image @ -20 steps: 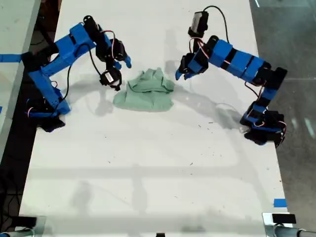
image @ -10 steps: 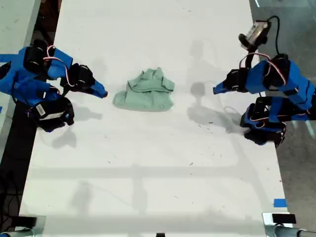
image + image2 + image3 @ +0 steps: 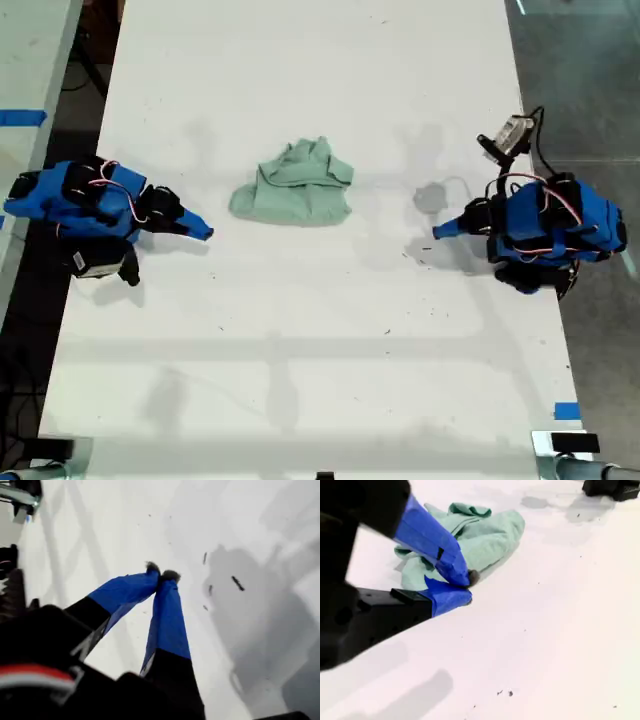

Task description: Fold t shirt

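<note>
The t shirt [image 3: 295, 190] is a pale mint-green, wrinkled bundle lying on the white table [image 3: 300, 350], slightly above the middle of the exterior view. My first gripper [image 3: 438, 232] [image 3: 161, 572] is shut on nothing and rests low near the exterior view's right edge, pointing toward the cloth. My second gripper [image 3: 207, 235] [image 3: 467, 586] is also shut and empty, low at the exterior view's left. It is well short of the t shirt [image 3: 485, 535], which shows beyond its tips. Neither gripper touches the fabric.
Both blue arms sit folded over their bases at the table's sides. The other arm's black base [image 3: 610, 487] shows far off in the second wrist view. Blue tape marks [image 3: 566, 410] and a metal clamp [image 3: 560, 442] lie at the exterior view's lower right.
Both arms have pulled back from beside the t shirt toward the table's sides and folded down low. The t shirt has stayed where it was.
</note>
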Motion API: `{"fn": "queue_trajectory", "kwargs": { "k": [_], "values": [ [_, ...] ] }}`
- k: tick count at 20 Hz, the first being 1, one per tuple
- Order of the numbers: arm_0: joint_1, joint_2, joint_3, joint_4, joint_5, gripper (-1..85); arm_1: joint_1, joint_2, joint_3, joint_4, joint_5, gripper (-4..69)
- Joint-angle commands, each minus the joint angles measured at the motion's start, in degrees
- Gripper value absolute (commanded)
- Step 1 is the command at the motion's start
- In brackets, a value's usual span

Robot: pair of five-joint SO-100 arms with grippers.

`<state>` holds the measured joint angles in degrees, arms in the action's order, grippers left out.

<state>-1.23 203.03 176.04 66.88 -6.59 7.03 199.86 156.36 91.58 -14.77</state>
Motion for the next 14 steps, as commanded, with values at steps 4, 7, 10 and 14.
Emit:
{"fn": "queue_trajectory", "kwargs": {
  "k": [4,7,10,14],
  "values": [
    [-2.37,3.43,3.52,-2.64,2.81,0.0,0.0,0.88,16.44,-9.05,0.26,1.2],
    [-1.93,3.43,3.78,-2.72,2.55,0.0,-1.32,0.88,18.11,-9.23,3.16,4.1],
    [4.39,3.43,3.52,-2.64,0.97,0.0,-7.29,0.88,18.28,-9.49,3.96,9.6],
    [5.54,3.43,3.43,-2.37,2.02,6.4,-15.56,0.88,18.63,-9.93,0.53,9.4]
  ]
}}
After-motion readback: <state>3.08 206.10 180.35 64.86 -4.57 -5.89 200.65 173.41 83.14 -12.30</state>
